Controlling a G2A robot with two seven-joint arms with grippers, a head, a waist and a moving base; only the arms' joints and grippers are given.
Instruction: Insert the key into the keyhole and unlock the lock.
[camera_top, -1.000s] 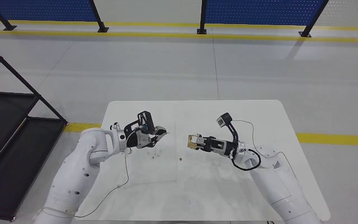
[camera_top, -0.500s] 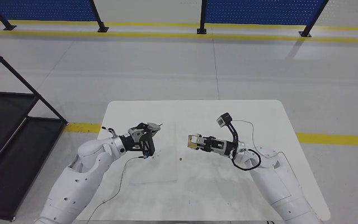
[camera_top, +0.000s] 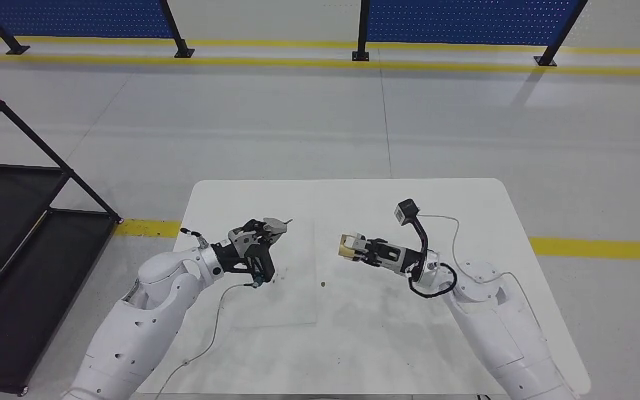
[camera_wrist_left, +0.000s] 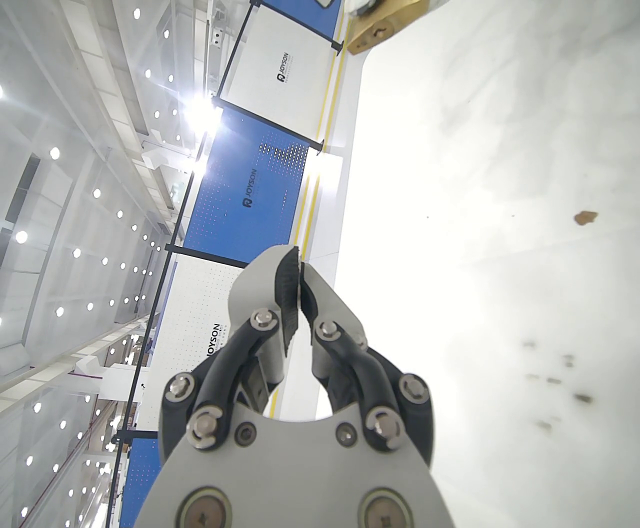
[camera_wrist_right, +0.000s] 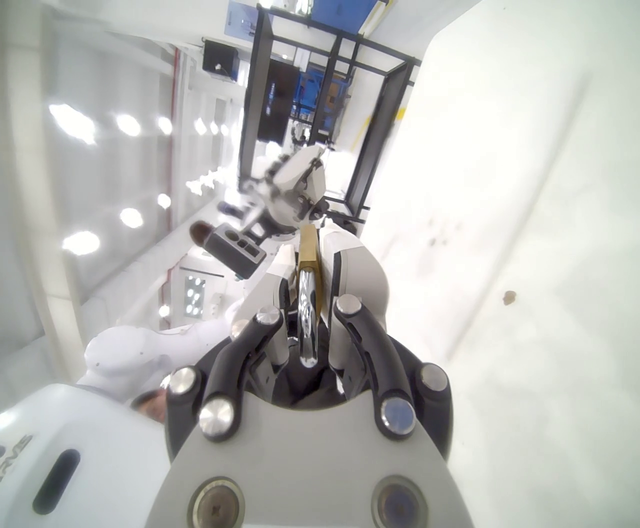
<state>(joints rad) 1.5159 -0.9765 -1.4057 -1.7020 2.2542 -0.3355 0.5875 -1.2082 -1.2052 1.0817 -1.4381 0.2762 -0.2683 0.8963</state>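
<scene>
Middle lane: the strip of table (camera_top: 380, 340) between the left gripper (camera_wrist_left: 300, 267) and the lock (camera_top: 349, 245) clamped in the right gripper (camera_wrist_right: 309, 260). One small brown speck (camera_top: 323, 285) lies on it.
Far side: broad white surface beyond both arms.
Obstacles: a looped cable (camera_top: 437, 287) at the right wrist; a black rack (camera_top: 40, 230) on the floor, off the table's left edge.

Bright overhead light, ceiling lamps (camera_wrist_left: 200, 107) flaring, table (camera_wrist_left: 475, 150) washed out white, edges bowed.
</scene>
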